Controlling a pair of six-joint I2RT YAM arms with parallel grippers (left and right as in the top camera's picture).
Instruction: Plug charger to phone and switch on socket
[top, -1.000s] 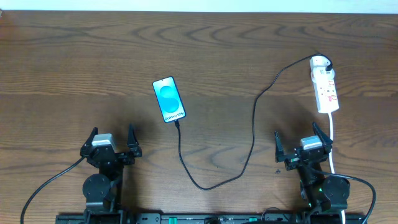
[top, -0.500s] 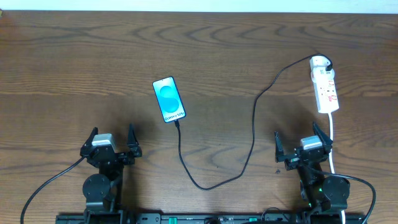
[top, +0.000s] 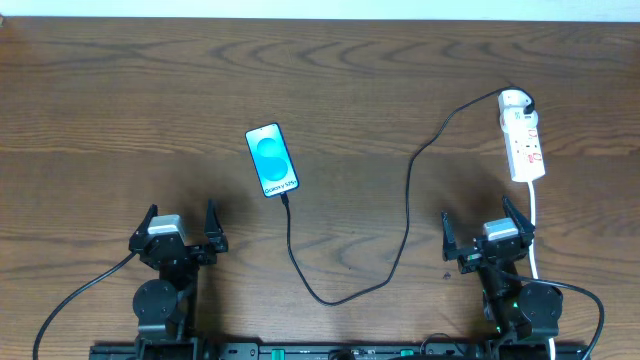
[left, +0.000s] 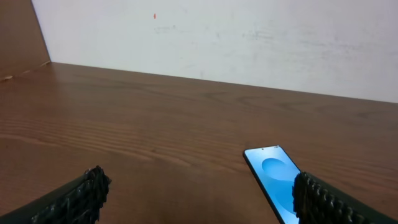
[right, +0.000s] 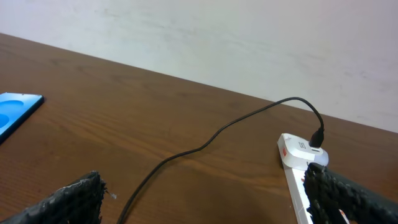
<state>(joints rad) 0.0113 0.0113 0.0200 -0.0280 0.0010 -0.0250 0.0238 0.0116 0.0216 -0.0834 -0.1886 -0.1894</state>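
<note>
Wooden table (top: 100, 90), charger (top: 408, 205) tip at phone (top: 272, 160) edge, socket (top: 523, 140) far right, left gripper (top: 180, 228), right gripper (top: 487, 232) both spread

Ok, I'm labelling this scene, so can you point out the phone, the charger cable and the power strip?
phone (top: 272, 160), overhead view, middle of its blue screen.
charger cable (top: 408, 200), overhead view, the long stretch running down the table.
power strip (top: 524, 148), overhead view, middle of its white body.

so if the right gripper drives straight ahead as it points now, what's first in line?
Probably the charger, crossing ahead of the right gripper. The socket lies just right of that line and the outer finger might clip it; height unclear.
</note>
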